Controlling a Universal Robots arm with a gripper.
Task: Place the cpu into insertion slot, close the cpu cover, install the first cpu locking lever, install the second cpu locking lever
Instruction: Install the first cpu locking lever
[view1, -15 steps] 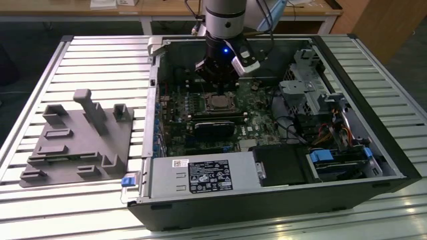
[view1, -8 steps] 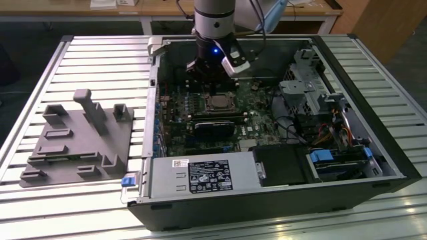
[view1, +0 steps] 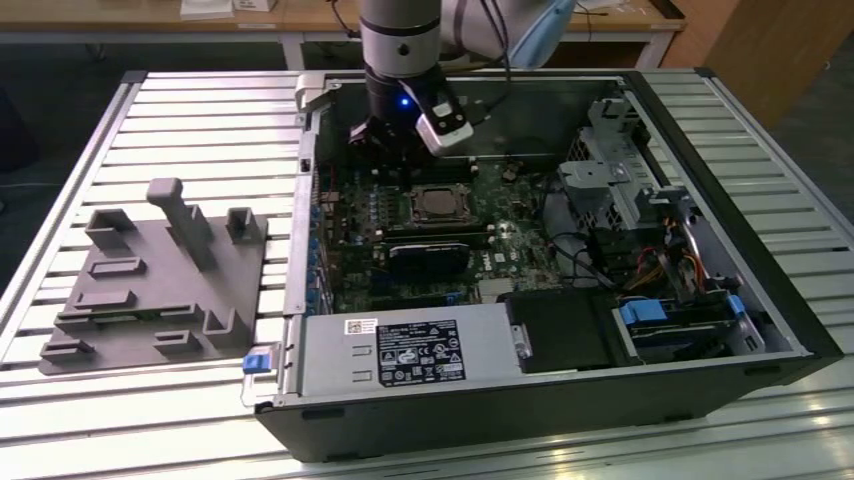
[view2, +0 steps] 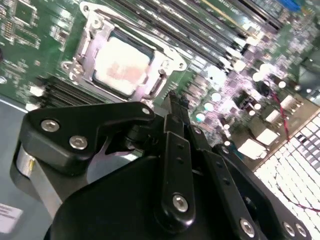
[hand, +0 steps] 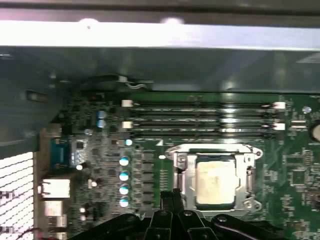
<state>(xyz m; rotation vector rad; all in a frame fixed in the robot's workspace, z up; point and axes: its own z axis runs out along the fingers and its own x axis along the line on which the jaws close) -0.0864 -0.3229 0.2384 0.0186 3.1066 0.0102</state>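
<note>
Evidently the black gripper (view2: 174, 100) hangs empty, fingers pressed together. Just beyond them, the silver-beige square cpu (view2: 122, 67) sits retained under its thin silvery cpu cover (hand: 210, 149).

**Cpu seated, cover down**

The cpu (hand: 216, 180), a flat square chip with a dull silver-beige face, lies level in the insertion slot (hand: 191, 192), just beside the long black memory slots (hand: 200, 116). The cpu cover (hand: 248, 175), a thin silvery frame, lies flat over it, and the chip's face shows through its square cut-out.
</note>
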